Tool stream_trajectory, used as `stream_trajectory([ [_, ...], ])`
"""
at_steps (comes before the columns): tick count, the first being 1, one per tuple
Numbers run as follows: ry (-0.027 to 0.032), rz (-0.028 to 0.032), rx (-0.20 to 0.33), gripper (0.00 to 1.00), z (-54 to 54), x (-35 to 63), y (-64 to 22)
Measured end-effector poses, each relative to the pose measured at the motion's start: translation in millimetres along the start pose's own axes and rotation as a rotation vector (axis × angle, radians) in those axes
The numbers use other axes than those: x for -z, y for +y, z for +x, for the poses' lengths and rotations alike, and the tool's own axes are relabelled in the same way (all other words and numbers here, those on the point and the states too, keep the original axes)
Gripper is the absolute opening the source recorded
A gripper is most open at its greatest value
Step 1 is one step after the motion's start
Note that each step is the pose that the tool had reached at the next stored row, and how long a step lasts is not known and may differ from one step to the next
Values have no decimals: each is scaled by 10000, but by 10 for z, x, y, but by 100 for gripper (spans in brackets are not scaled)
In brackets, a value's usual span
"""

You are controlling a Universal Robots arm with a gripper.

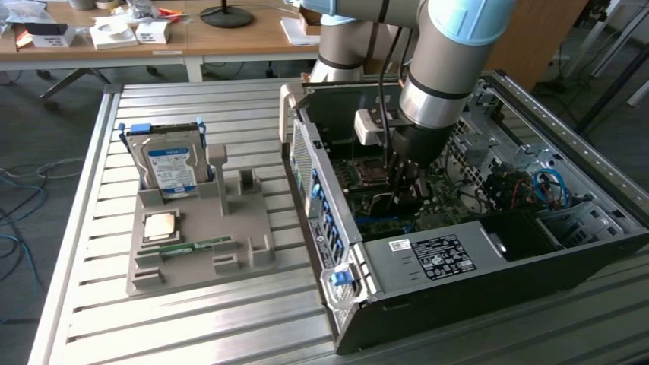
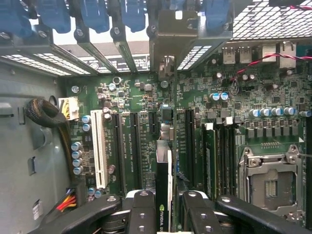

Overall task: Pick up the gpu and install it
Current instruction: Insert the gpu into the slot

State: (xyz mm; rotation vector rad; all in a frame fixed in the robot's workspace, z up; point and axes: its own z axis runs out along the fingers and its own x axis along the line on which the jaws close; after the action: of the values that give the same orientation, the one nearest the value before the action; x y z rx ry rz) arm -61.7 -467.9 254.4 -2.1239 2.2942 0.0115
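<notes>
- The arm [image 1: 446,68] reached down into the open computer case [image 1: 487,266], which lay on its side on the slatted metal worktop [image 1: 203,327].
- The fingers [image 2: 141,214] were closed partway, clamped on the gpu [image 2: 163,187] from both sides, with the thin black card seen edge-on between them.
- The gpu stood on edge inside the case, over the motherboard [image 2: 136,97], in line with the long black slots [image 2: 130,146] that ran side by side there.
- Whether the card's lower edge was seated in a slot could not be told.
- At the card's far end, a grey metal bracket [image 2: 170,34] sat against the row of rear slot openings with their blue clips [image 2: 92,12].
- A white slot [image 2: 99,146] lay to one side of the card; the silver processor socket [image 2: 268,183] lay to the other, well apart from it.
- Towards the exterior view's left, a grey holder [image 1: 203,266] stood on the worktop, apart from the case.
- A hard drive [image 1: 170,163] with a blue label stood upright at the holder's far end.
- A square processor chip [image 1: 163,226] and a slim green memory stick [image 1: 193,247] lay in the holder's nearer recesses.
</notes>
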Motion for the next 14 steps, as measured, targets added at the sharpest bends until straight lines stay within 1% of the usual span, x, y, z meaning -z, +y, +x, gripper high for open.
stream_trajectory([
  [11, 0, 3, -110, 26, -1, -4, 0],
  [12, -29, 1, -112, 26, -1, -5, 1],
  [13, -100, -4, -113, 26, -1, -5, 1],
  [14, -199, -13, -112, 26, -1, -4, 1],
])
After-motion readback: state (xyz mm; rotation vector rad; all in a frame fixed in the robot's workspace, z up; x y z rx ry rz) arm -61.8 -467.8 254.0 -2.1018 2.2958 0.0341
